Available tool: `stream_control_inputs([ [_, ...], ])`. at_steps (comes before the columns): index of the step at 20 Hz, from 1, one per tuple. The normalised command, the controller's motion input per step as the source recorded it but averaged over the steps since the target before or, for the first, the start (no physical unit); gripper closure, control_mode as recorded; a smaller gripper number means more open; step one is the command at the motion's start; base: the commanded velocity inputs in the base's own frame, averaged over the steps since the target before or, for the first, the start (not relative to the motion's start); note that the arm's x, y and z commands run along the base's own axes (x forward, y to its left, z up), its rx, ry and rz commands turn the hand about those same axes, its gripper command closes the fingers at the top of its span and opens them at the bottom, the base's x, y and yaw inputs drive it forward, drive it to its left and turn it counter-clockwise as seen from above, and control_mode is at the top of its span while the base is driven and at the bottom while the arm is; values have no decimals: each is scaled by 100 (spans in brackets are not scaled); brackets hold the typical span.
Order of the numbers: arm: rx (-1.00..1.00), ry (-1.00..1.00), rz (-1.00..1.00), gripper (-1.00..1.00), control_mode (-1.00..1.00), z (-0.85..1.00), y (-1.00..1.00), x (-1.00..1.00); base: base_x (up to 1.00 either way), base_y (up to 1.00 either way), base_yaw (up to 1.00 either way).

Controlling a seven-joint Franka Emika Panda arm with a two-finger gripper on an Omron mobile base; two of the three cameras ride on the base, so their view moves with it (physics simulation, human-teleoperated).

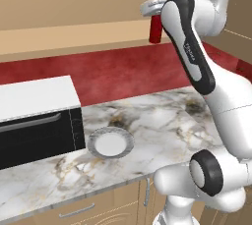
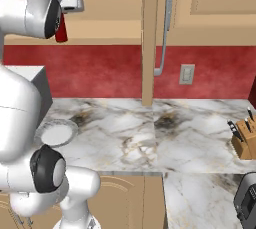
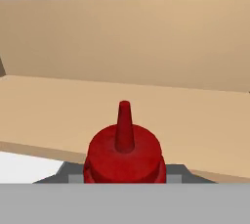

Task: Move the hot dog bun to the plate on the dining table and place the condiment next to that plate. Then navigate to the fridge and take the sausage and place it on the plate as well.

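Observation:
The condiment [image 1: 155, 28], a dark red squeeze bottle, hangs high in the air in front of the tan wall cabinets, well above the marbled counter. My gripper [image 1: 156, 16] is shut on its body from the side. From the right base view the condiment [image 2: 61, 29] shows just under the white hand, with the gripper [image 2: 62, 19] shut on it. In the hand view the condiment's red cap and pointed nozzle [image 3: 124, 145] rise between the fingers. The hot dog bun, the plate, the dining table, the fridge and the sausage are out of view.
A pale grey-white plate [image 1: 110, 143] lies on the marbled counter [image 1: 162, 116] beside a black and white microwave [image 1: 34, 118]. A knife block [image 2: 244, 140] and a dark toaster [image 2: 247, 203] stand at the right. An open wall cabinet door with a long handle [image 2: 165, 23] hangs above the counter.

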Motion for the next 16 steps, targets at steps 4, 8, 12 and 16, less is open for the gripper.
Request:
stream_control_inputs([
  [4, -8, 2, 5, 100, -100, -23, -22, -100, 0, 0, 0],
  [8, -12, 8, 3, 100, -100, -30, -6, -100, 0, 0, 0],
  [12, -10, 21, 0, 100, -100, -53, 0, -98, 0, 0, 0],
  [16, -4, 16, 0, 100, -100, -63, 0, -65, 0, 0, 0],
])
